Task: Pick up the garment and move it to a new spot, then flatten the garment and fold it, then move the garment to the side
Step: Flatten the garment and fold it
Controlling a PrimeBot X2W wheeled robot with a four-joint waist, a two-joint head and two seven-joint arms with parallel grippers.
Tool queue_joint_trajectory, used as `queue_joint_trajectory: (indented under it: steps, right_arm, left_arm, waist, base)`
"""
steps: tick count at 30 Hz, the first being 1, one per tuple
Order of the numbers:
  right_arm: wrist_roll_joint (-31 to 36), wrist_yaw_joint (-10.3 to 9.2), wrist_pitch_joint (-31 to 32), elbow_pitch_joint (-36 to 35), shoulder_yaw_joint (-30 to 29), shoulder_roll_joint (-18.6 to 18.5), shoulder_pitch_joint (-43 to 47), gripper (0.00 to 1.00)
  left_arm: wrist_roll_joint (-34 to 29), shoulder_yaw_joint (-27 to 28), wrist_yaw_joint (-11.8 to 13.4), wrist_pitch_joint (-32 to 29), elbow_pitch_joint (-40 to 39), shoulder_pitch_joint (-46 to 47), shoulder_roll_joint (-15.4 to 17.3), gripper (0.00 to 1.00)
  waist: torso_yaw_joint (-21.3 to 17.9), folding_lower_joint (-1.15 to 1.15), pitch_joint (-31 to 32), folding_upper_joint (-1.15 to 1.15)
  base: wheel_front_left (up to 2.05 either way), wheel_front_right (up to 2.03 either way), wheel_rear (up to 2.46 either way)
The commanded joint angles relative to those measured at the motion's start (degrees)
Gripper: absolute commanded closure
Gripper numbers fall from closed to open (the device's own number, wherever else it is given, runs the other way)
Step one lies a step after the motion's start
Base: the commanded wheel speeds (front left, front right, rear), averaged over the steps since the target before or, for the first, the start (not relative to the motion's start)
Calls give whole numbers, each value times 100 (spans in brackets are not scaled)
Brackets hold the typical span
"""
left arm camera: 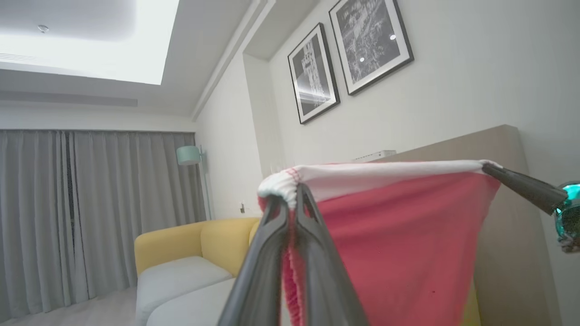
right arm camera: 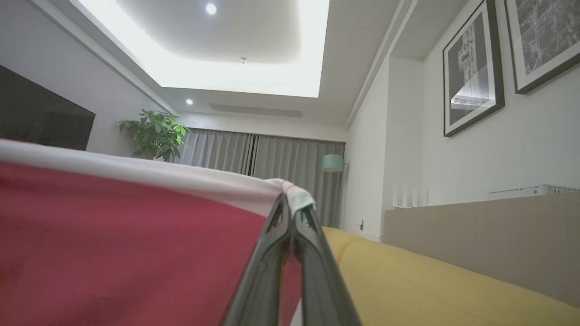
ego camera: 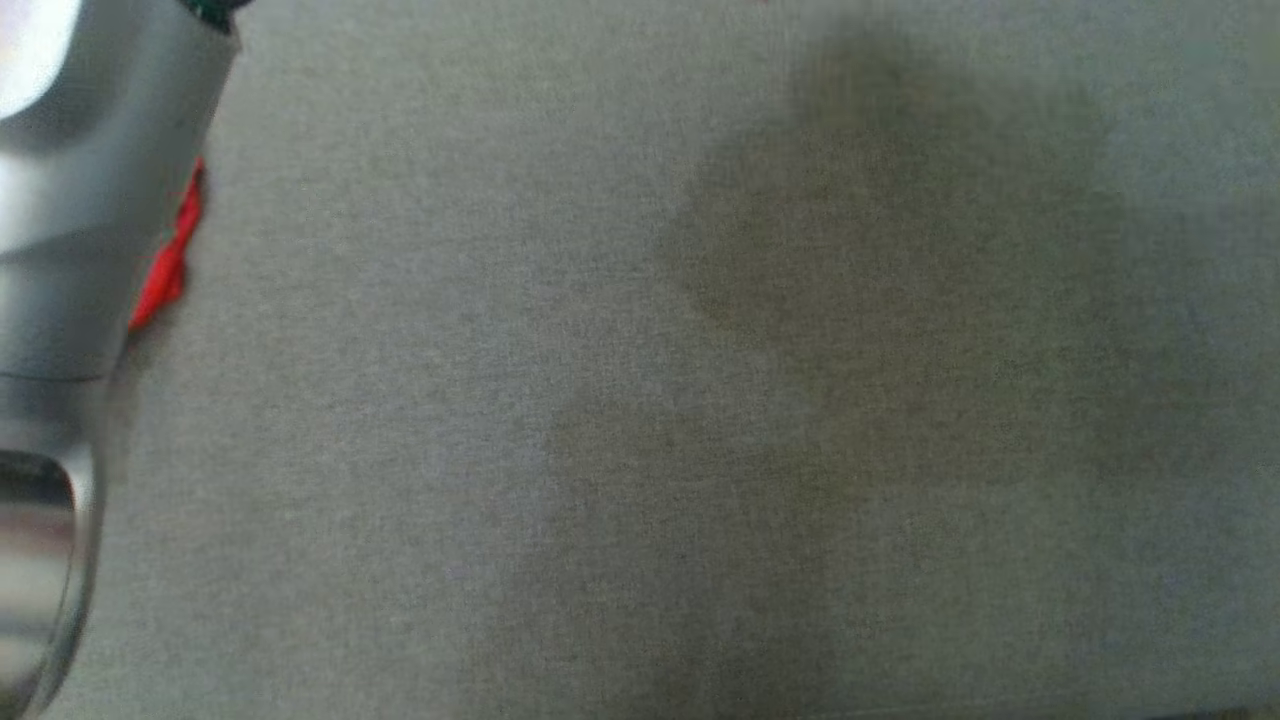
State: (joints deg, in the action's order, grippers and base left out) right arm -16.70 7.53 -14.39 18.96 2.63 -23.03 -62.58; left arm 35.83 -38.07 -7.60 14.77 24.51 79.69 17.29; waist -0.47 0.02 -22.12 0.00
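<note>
Red cloth with a white band along its upper edge: the garment (left arm camera: 398,235) is held in the air, spread between the two claws.

Left wrist view, nearest: the left claw (left arm camera: 290,195) has its two dark fingers pressed together on one end of the white band (left arm camera: 385,174). The band bunches over the fingertips, and the red body falls away below and to the right of them. From there the band runs taut across to the right claw (left arm camera: 487,168), whose closed tip pinches the opposite end.

Right wrist view: the right claw's fingers meet on a small fold of the band, with the red cloth spreading to the left and below them.

Head view: a pale forearm (ego camera: 90,200) stands at the left edge with a sliver of red cloth just beside it. Under both lies a grey woven surface (ego camera: 640,400).

Behind the garment, in order of distance:
- a yellow sofa (left arm camera: 190,240) with pale seat cushions
- a brown panel (left arm camera: 498,145) against the wall
- two framed black-and-white pictures (left arm camera: 312,74) above the panel
- a pale green lamp (left arm camera: 188,155) beside grey curtains (left arm camera: 90,208)
- a leafy plant (right arm camera: 154,133) in the far corner
</note>
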Motion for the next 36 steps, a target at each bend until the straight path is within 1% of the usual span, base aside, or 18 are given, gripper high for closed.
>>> queue_joint_trajectory:
  steps: [1, 3, 5, 7, 13, 17, 21, 26, 27, 29, 32, 34, 36]
  right_arm:
    - [-29, -4, -33, -125, 30, -86, -40, 100]
    - [-67, -4, -47, -143, 47, -158, -88, 100]
    - [-154, -4, -53, -201, 47, -188, 93, 100]
    - [-238, -4, -57, -281, 52, -201, 462, 100]
    - [-496, -4, -59, -650, -17, -86, 2291, 100]
    - [-608, -4, 47, -1087, -222, 20, 3708, 100]
    - [-689, -4, 494, -1652, -483, 62, 5142, 100]
    - [-961, -4, 1176, -2590, -751, 77, 6853, 100]
    - [-1066, -4, 1471, -2990, -768, 2, 7507, 100]
    - [-1197, -4, 1736, -3406, -805, -59, 8116, 100]
    - [-1336, -4, 1994, -3942, -1051, -54, 8734, 100]
    - [-1353, -4, 2095, -4180, -1249, -2, 8900, 100]
    - [-1329, -4, 2182, -4291, -1395, 44, 8917, 100]
  left_arm:
    - [-81, 289, 11, 23, -163, 116, 171, 100]
    - [-223, 497, 11, 23, -364, -57, 49, 100]
    - [-289, 477, 11, 23, -545, -391, -3, 100]
    - [-339, 388, 11, 23, -710, -837, -10, 100]
    - [-468, 173, 11, 23, -994, -2548, -56, 100]
    - [-592, -235, 11, 23, -1237, -3878, -44, 100]
    - [-726, -603, 11, 23, -1395, -5116, 53, 100]
    - [-991, -563, 11, 23, -1576, -6421, 152, 100]
    - [-1131, -561, 11, 23, -1649, -6865, 222, 100]
    - [-1201, -512, 11, 23, -1754, -7279, 283, 100]
    - [-1260, -470, 11, 23, -1969, -7713, 364, 100]
    - [-1255, -453, 11, 23, -2095, -7837, 374, 100]
    - [-1176, -422, 11, 23, -2186, -7829, 296, 100]
  waist:
    - [-46, -2, -159, 0]
    - [-42, -2, -187, 0]
    - [-38, -2, -208, 0]
    - [-39, -2, -220, 0]
    - [-33, -2, -86, 0]
    - [-39, -2, 286, 0]
    - [-67, -2, 783, 0]
    - [-71, -2, 1365, 0]
    - [-62, -2, 1549, 0]
    - [-40, -2, 1682, 0]
    - [54, -2, 1814, 0]
    - [140, -2, 1866, 0]
    - [242, -2, 1892, 0]
  base:
    - [0, 0, 0]
    - [0, 0, 0]
    - [0, 0, 0]
    - [0, 0, 0]
    - [0, 0, 0]
    - [0, 0, 0]
    - [0, 0, 0]
    - [0, 0, 0]
    - [0, 0, 0]
    - [0, 0, 0]
    - [0, 0, 0]
    - [0, 0, 0]
    - [0, 0, 0]
